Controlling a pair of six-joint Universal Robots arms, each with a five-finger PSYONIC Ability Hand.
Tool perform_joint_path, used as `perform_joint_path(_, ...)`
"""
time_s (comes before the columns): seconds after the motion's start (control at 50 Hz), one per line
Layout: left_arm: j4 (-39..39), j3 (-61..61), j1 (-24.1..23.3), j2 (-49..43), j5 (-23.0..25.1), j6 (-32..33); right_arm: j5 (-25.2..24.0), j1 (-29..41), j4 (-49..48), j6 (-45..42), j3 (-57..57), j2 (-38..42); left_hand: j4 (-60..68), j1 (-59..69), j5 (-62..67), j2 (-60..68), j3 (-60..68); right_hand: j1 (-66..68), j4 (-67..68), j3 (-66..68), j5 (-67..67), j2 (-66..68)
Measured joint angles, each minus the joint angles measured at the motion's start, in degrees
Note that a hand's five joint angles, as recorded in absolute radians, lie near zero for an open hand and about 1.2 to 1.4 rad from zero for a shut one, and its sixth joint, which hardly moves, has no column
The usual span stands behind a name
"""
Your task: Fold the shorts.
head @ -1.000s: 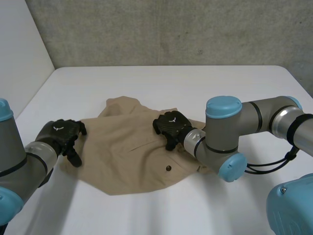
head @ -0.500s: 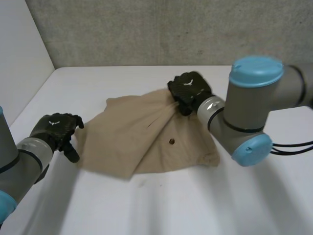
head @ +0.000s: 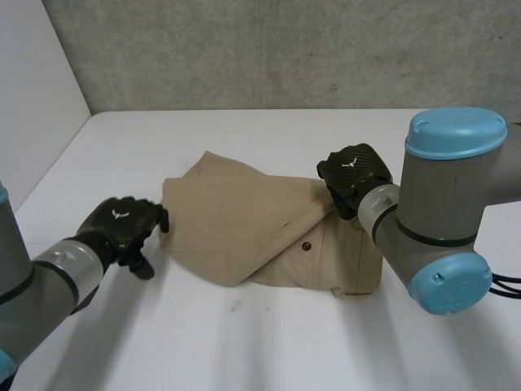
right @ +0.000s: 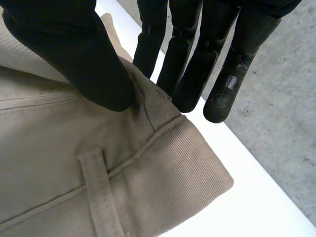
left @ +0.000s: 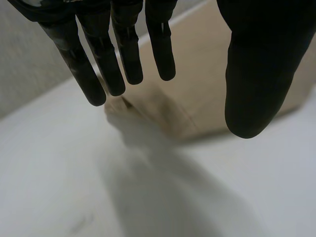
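At the waistband corner, the right hand [head: 354,175] pinches the cloth between thumb and fingers [right: 200,69]. From there the tan shorts [head: 236,224] spread across the middle of the white table [head: 269,342], one layer over another. Just beside their opposite edge the left hand [head: 122,228] hovers, fingers straight, holding nothing. Laying the pinched corner flat before release should keep the fold neat.

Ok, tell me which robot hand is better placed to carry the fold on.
The right robot hand: its thumb and fingers pinch the shorts at a waistband corner. The left robot hand hangs open beside the shorts, holding nothing.
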Motion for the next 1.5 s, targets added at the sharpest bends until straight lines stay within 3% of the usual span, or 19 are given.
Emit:
perform_joint_path(0.08, 8.7, -0.1, -1.2, -1.8, -0.2, 0.0, -0.3, 0.1, -0.1, 0.8, 1.7, -0.8, 0.0, 0.0, 0.0, 0.1, 0.0, 0.0, 0.0, 0.0, 0.2, 0.0)
perform_joint_path(0.22, 14.4, 2.4, -2.1, -7.7, -0.5, 0.3, -1.4, -0.2, -0.3, 0.9, 4.1, -1.9, 0.1, 0.1, 0.2, 0.1, 0.0, 0.0, 0.0, 0.1, 0.2, 0.0)
perform_joint_path(0.52, 11.6, 4.2, -4.8, -12.5, -0.7, 0.5, -1.8, -0.3, -0.4, 0.8, 4.6, -2.2, 0.2, 0.2, 0.5, 0.4, 0.2, 0.0, 0.0, 0.3, 0.3, 0.0)
perform_joint_path(0.74, 12.0, 5.9, -5.7, -15.8, -2.1, 0.8, -1.8, -0.4, -0.4, 0.8, 4.7, -2.2, 6.9, 6.8, 6.8, 7.4, 7.1, 0.0, 0.0, 0.3, 0.2, 0.0)
perform_joint_path(0.84, 11.9, 6.8, -5.8, -17.3, -2.7, 0.7, -1.8, -0.6, -0.4, 0.8, 4.7, -2.2, 30.8, 32.3, 30.6, 30.6, 30.8, 0.0, 0.0, 0.3, 0.3, 0.0)
perform_joint_path(0.88, 11.9, 7.0, -5.8, -17.4, -2.7, 0.6, -1.8, -0.7, -0.4, 0.7, 4.7, -2.1, 36.1, 34.1, 34.5, 36.4, 36.0, 0.0, 0.0, 0.3, 0.3, 0.0)
perform_joint_path(1.0, 11.9, 7.2, -5.7, -16.7, -2.5, 0.3, -1.7, -1.3, -0.4, 0.7, 4.7, -2.1, 37.5, 34.1, 34.5, 37.1, 36.8, 0.0, 0.0, 0.3, 0.3, 0.0)
perform_joint_path(1.12, 11.8, 6.8, -5.6, -16.3, -2.2, 0.2, -1.8, -2.1, -0.2, 0.7, 4.7, -2.2, 36.8, 33.6, 34.1, 36.5, 36.2, 0.0, 0.0, 0.3, 0.3, 0.0)
perform_joint_path(1.14, 11.7, 6.6, -5.6, -16.3, -2.2, 0.2, -1.8, -2.1, -0.2, 0.7, 4.7, -2.2, 24.3, 22.1, 24.2, 24.4, 24.4, 0.0, 0.0, 0.3, 0.2, 0.0)
perform_joint_path(1.16, 11.7, 6.4, -5.7, -16.2, -2.2, 0.2, -1.8, -2.2, -0.2, 0.7, 4.7, -2.2, 24.3, 22.1, 24.2, 24.4, 24.4, 0.0, 0.0, 0.3, 0.3, 0.0)
perform_joint_path(1.18, 11.7, 6.3, -5.7, -16.2, -2.2, 0.2, -1.8, -2.2, -0.1, 0.7, 4.7, -2.2, 13.4, 11.1, 13.7, 13.6, 13.8, 0.0, 0.0, 0.3, 0.3, 0.0)
perform_joint_path(1.2, 11.7, 6.1, -5.7, -16.2, -2.2, 0.2, -1.8, -2.2, -0.1, 0.7, 4.8, -2.2, 10.5, 8.5, 10.8, 10.8, 11.0, 0.0, 0.0, 0.3, 0.3, 0.0)
perform_joint_path(1.5, 11.9, 5.8, -6.9, -17.6, -2.4, 0.6, -1.9, -1.8, -0.1, 0.7, 5.1, -2.2, 10.7, 10.7, 10.9, 11.0, 11.1, 0.0, 0.0, 0.3, 0.3, 0.0)
